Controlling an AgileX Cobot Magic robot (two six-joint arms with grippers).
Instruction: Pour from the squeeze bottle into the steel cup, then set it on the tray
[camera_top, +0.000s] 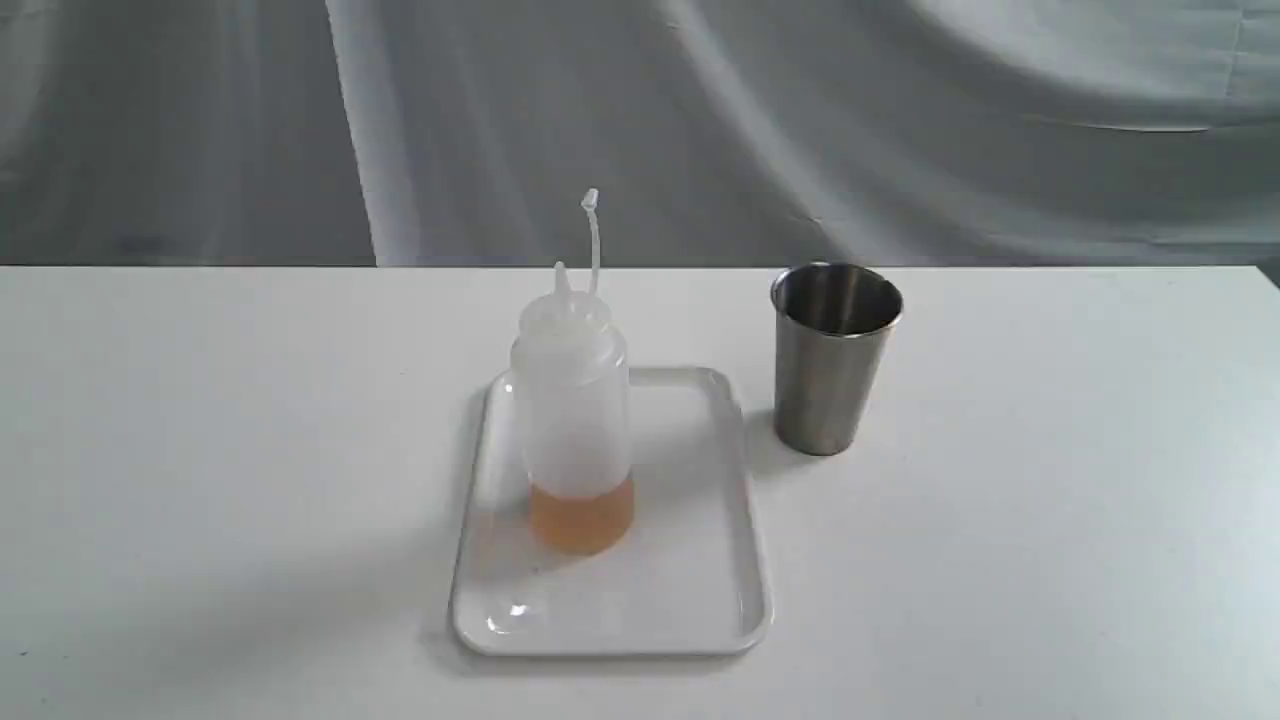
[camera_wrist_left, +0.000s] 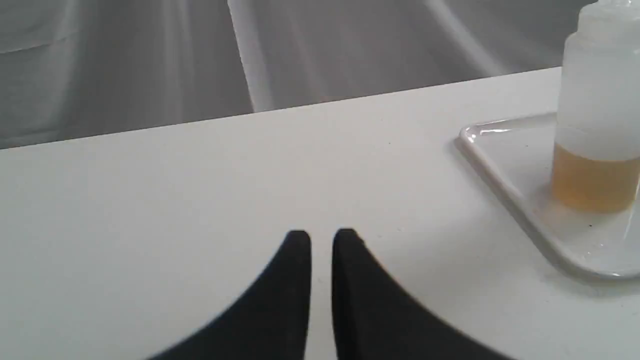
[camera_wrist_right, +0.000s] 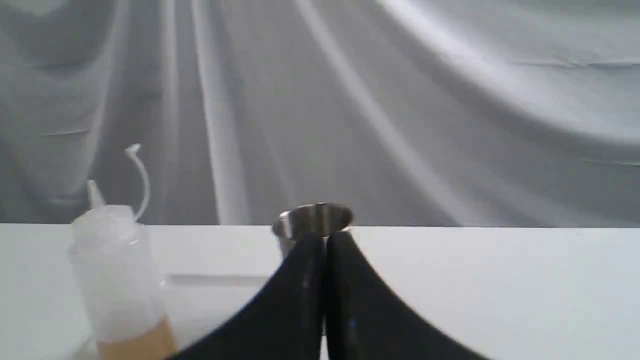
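The squeeze bottle (camera_top: 572, 400) stands upright on the white tray (camera_top: 700, 600), with amber liquid at its bottom and its cap strap sticking up. The steel cup (camera_top: 830, 370) stands upright on the table just right of the tray's far corner. Neither gripper shows in the exterior view. In the left wrist view, my left gripper (camera_wrist_left: 322, 234) hovers over bare table with only a thin slit between its black fingers, apart from the bottle (camera_wrist_left: 597, 100) and tray (camera_wrist_left: 500, 155). My right gripper (camera_wrist_right: 325, 236) is shut and empty, with the cup (camera_wrist_right: 312, 217) beyond its tips and the bottle (camera_wrist_right: 117, 280) off to one side.
The white table (camera_top: 200, 450) ends at a straight far edge, with a grey draped cloth (camera_top: 700, 120) hanging behind it. Nothing else stands on the table besides the tray, bottle and cup.
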